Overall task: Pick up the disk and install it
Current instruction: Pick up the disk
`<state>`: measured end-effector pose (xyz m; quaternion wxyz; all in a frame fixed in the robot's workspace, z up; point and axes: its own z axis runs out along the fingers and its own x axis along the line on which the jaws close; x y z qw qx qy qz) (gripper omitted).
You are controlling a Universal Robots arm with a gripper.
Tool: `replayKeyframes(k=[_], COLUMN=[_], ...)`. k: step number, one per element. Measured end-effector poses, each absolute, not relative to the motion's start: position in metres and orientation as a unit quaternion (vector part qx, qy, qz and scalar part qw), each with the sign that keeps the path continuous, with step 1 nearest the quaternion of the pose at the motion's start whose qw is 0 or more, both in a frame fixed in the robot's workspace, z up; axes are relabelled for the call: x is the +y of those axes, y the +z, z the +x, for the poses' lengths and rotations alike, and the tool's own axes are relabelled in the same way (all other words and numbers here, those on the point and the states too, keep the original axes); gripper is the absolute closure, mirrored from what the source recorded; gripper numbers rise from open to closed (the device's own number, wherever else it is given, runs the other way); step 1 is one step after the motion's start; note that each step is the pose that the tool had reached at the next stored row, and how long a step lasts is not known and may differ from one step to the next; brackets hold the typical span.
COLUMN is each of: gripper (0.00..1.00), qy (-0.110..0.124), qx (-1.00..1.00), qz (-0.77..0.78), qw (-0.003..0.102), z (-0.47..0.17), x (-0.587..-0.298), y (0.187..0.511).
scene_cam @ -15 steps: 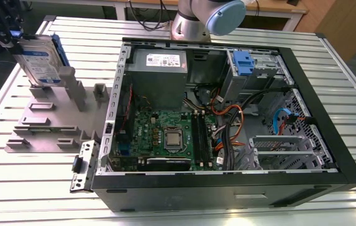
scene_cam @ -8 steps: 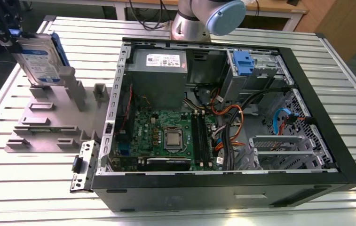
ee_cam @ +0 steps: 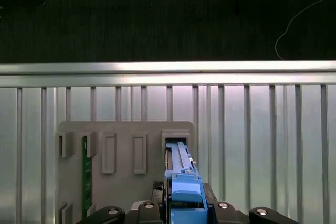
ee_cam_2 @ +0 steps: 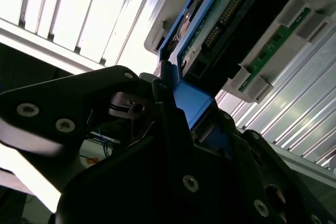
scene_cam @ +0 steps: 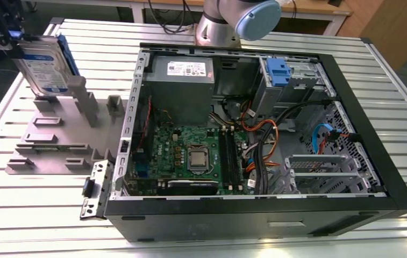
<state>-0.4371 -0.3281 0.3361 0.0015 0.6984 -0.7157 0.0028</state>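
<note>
While the tool (scene_cam: pixel 13 38) clamps the disk (scene_cam: pixel 45 67) upright, its lower edge meets the grey fixture (scene_cam: pixel 52 141).

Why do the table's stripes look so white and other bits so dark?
In the second wrist view, glare bleaches the table white, leaving the pincer holding the disk a dark silhouette; in the exterior view, it glares beside the computer case; in the first wrist view, the floor lies almost black.

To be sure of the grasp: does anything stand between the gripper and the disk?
Nothing visible does. The gripper is shut directly on the blue plastic bracket at the top edge of the flat silver-grey hard disk, which stands upright at the grey slotted holder plate.
</note>
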Motion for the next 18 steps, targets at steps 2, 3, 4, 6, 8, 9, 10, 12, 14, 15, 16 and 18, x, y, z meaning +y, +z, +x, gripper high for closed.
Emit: replayKeyframes(k=[2,3,4,6,8,9,10,12,14,15,16,18], gripper=[0.64,0.64,0.64,0.64,0.64,0.64,0.64,0.64,0.64,0.64,0.64,0.64], qy=[0.003,0.003,0.003,0.003,0.003,0.003,0.003,0.003,0.003,0.003,0.003,0.003], qx=[-0.716,-0.716,-0.716,-0.716,-0.716,-0.716,-0.716,-0.716,-0.716,-0.716,-0.716,-0.716], qz=[0.698,0.698,0.698,0.698,0.698,0.698,0.698,0.698,0.698,0.698,0.698,0.698], qw=[0.002,0.002,0.002,0.002,0.002,0.002,0.002,0.002,0.002,0.002,0.002,0.002], z=[-0.437,-0.437,-0.437,-0.437,-0.437,-0.437,-0.437,-0.437,-0.437,-0.437,-0.437,-0.437], x=[-0.328,-0.328,-0.328,-0.328,-0.328,-0.328,-0.328,-0.328,-0.328,-0.328,-0.328,-0.328], y=[0.338,0.338,0.339,0.34,0.342,0.342,0.343,0.344,0.345,0.346,0.346,0.347])
